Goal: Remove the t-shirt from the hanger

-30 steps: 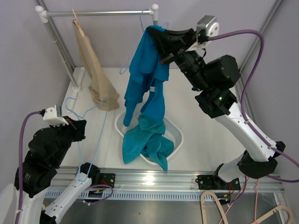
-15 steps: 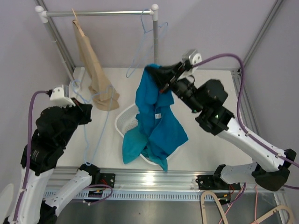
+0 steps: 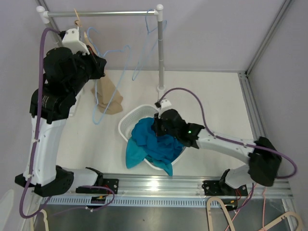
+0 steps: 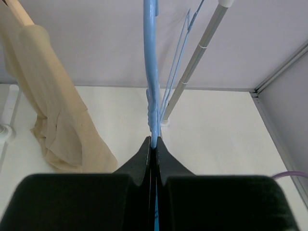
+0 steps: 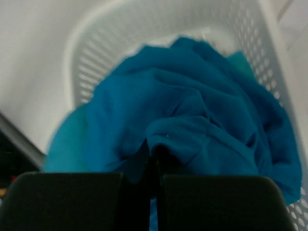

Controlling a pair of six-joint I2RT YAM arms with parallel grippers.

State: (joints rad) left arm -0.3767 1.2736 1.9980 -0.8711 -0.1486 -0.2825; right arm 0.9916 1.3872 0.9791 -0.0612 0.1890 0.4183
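The teal t-shirt (image 3: 154, 142) lies bunched in the white basket (image 3: 124, 122), one end spilling over the near rim. My right gripper (image 3: 157, 126) is down in the basket and shut on a fold of the t-shirt (image 5: 192, 120); the jaws (image 5: 154, 151) pinch the cloth. My left gripper (image 3: 98, 65) is raised near the rail and shut on the bare light-blue wire hanger (image 3: 126, 46), which shows edge-on in the left wrist view (image 4: 150, 72) running up from the closed fingertips (image 4: 153, 142).
A clothes rail (image 3: 115, 13) on white posts spans the back, with its right post (image 3: 161, 53) just behind the basket. A beige garment (image 3: 107, 96) hangs at its left end. Another thin blue hanger (image 3: 150, 41) hangs near the right post.
My right arm has dropped from rail height into the basket, carrying the t-shirt down. My left arm has risen from low left up to the rail with the empty hanger.
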